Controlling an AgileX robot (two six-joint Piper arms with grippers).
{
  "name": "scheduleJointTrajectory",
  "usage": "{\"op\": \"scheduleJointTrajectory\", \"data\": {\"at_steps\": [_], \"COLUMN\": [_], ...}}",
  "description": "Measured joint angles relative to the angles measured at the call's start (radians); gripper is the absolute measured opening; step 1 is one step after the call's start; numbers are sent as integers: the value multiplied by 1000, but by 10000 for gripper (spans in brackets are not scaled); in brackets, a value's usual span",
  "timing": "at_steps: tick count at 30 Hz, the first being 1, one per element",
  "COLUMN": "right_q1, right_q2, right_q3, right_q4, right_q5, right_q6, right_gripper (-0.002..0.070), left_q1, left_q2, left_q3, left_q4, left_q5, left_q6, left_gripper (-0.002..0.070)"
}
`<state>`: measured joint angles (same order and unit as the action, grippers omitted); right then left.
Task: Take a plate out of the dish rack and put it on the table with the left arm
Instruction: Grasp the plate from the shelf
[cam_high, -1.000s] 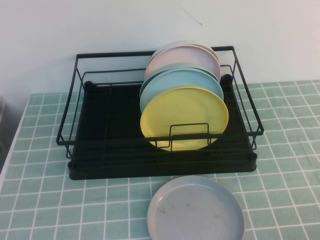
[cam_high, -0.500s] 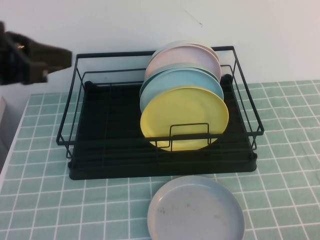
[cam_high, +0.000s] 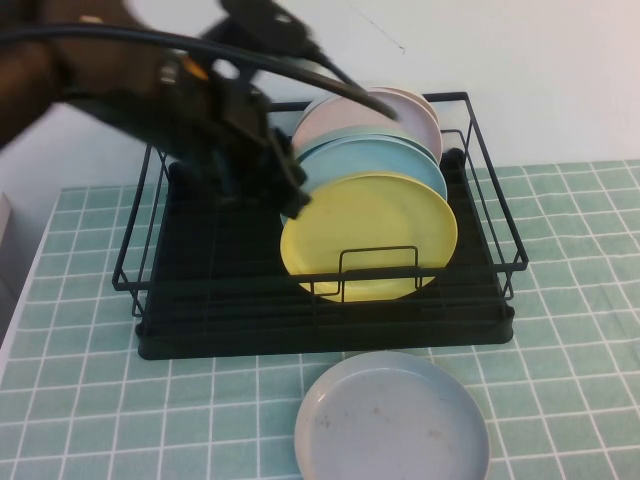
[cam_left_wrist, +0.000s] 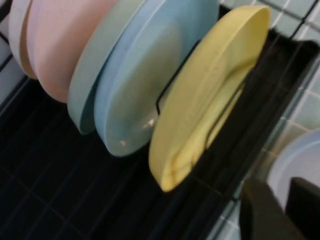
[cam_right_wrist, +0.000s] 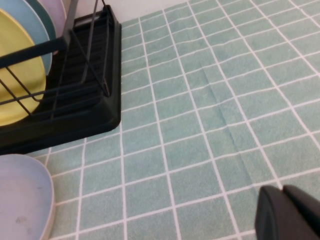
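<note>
The yellow plate (cam_high: 370, 235) stands upright at the front of the plate row in the black wire dish rack (cam_high: 200, 330). In the left wrist view the plate (cam_left_wrist: 210, 95) shows at a slant against a wire divider. My left arm reaches in from the left, motion-blurred, above the rack. My left gripper (cam_high: 290, 190) is by the yellow plate's left edge, apart from it. In its wrist view the left gripper (cam_left_wrist: 282, 192) is slightly open and empty. My right gripper (cam_right_wrist: 282, 190) is shut and empty, low over the green tiled table (cam_right_wrist: 200, 125) to the right of the rack (cam_right_wrist: 95, 100); it is out of the high view.
Two light blue plates (cam_high: 370, 160) and two pink plates (cam_high: 350, 115) stand behind the yellow one. A grey-lilac plate (cam_high: 392, 420) lies flat on the table (cam_high: 560, 300) in front of the rack. The rack's left half holds no plates.
My left arm has swung in from the far left, over the rack, to the plates. The plates and the rack have not moved.
</note>
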<state>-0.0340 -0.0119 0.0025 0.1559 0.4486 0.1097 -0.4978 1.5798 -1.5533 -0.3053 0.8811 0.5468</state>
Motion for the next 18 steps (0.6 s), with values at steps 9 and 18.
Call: {"op": "scheduleJointTrajectory", "data": {"at_steps": [9,18], "right_q1": [0,0], "right_q2": [0,0], "right_q3": [0,0], "right_q4": [0,0], "right_q5": [0,0], "right_q6": [0,0], "right_gripper": [-1,-1], "left_q1": [-108,-110], "left_q2": [191,306], "left_q3": [-189,-280], "left_q4": [119,191], "left_q5": [-29,-38], "left_q6": [-62,-60], "left_gripper": [382,386]}}
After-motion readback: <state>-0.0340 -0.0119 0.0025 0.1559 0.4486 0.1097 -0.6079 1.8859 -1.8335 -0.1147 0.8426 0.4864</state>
